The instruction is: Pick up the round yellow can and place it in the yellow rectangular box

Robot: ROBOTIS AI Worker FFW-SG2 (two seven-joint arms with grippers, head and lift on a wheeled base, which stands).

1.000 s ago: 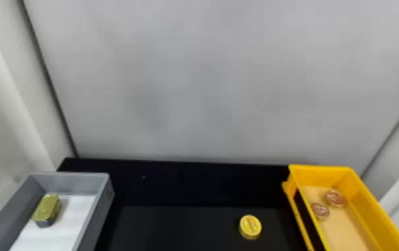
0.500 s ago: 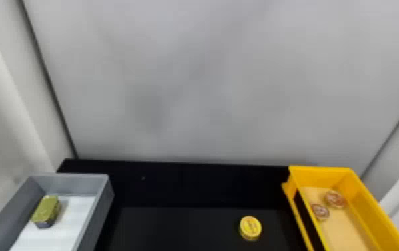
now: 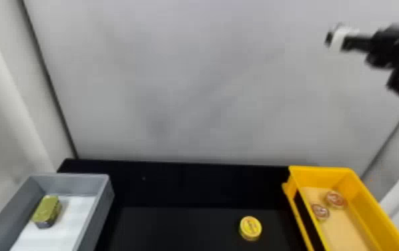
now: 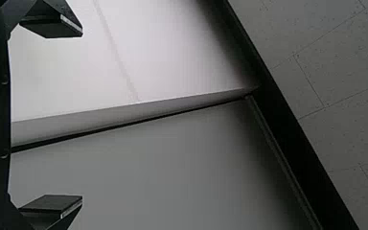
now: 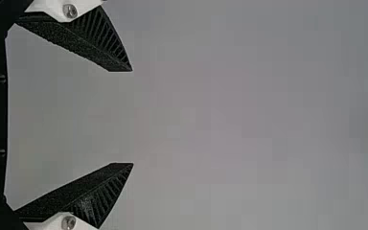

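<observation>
From where I stood, the job had barely got going. The round yellow can (image 3: pixel 250 228) sat flat on the black tabletop (image 3: pixel 175 230), between the two boxes and nearer the yellow rectangular box (image 3: pixel 374 215), just outside its side wall. Nobody had hold of it.

The right gripper (image 5: pixel 132 117) had its fingers spread wide with only air between them. Its arm came in from the right, up against the pale backdrop (image 3: pixel 175 83), well apart from the can. The left gripper (image 4: pixel 82 115) was open and empty too, pointed at bare panels off by itself.

Inside the yellow box lay the farther round tin (image 3: pixel 335 199) and the nearer round tin (image 3: pixel 320 212), close together toward the back. Over in the grey box (image 3: pixel 103 203), a greenish-gold tin (image 3: pixel 47 210) rested by the side wall; I took it to be no part of this errand.

So everything that counted was left: reach down, grip the can, lift it over the rim and set it inside. The right arm looked the likelier one for that, being on the yellow box's side.
</observation>
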